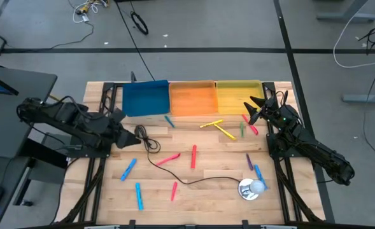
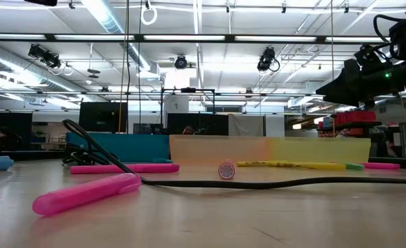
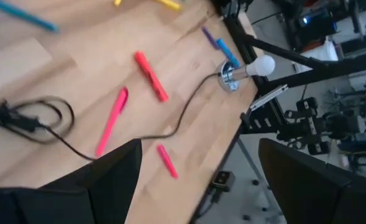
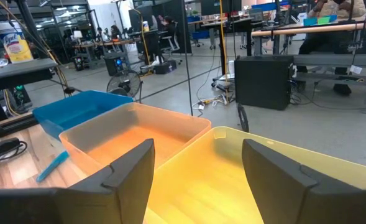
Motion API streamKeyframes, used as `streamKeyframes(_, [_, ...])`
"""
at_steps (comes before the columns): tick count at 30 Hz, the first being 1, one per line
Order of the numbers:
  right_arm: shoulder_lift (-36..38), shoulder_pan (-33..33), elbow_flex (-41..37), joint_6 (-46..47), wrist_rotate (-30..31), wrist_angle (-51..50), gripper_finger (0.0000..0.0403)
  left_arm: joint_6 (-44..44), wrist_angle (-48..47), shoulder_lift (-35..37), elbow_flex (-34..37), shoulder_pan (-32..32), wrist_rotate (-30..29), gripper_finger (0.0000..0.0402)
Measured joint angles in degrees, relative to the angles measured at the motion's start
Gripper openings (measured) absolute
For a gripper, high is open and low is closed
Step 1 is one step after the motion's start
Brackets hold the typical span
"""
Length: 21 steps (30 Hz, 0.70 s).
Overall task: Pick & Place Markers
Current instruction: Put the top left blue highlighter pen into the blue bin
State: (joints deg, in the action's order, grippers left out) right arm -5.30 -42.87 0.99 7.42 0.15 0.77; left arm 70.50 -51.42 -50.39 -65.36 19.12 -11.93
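Observation:
Markers lie scattered flat on the wooden table: two yellow, a green, reds, pinks, blues and a purple. In the low view a pink marker lies nearest. My left gripper hovers open over the table's left side, near the coiled end of the cable; its wrist view shows red and pink markers beyond its fingers. My right gripper hovers open at the near rim of the yellow tray, above a pink marker. Neither holds anything.
Blue, orange and yellow trays stand side by side along the far edge; the right wrist view looks into the yellow tray. A thin black cable snakes across the middle to a round silver-white object near the near right corner.

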Motion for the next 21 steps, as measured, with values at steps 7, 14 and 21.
streamKeyframes(7, [0.0, 0.0, 0.0, 0.0, 0.01, -0.01, 0.0245, 8.27, -2.65, -5.08, -4.22, 2.6, 3.65, 0.033])
streamKeyframes(14, [0.01, 0.0, 0.0, -0.01, -0.01, 0.0, 0.0245, 16.97, -6.56, -9.68, -7.23, 6.18, 6.55, 0.033])
streamKeyframes(21, [0.02, 0.0, 0.0, -0.02, 0.01, -0.01, 0.0245, 25.11, -12.63, -12.94, -8.57, 10.34, 8.41, 0.033])
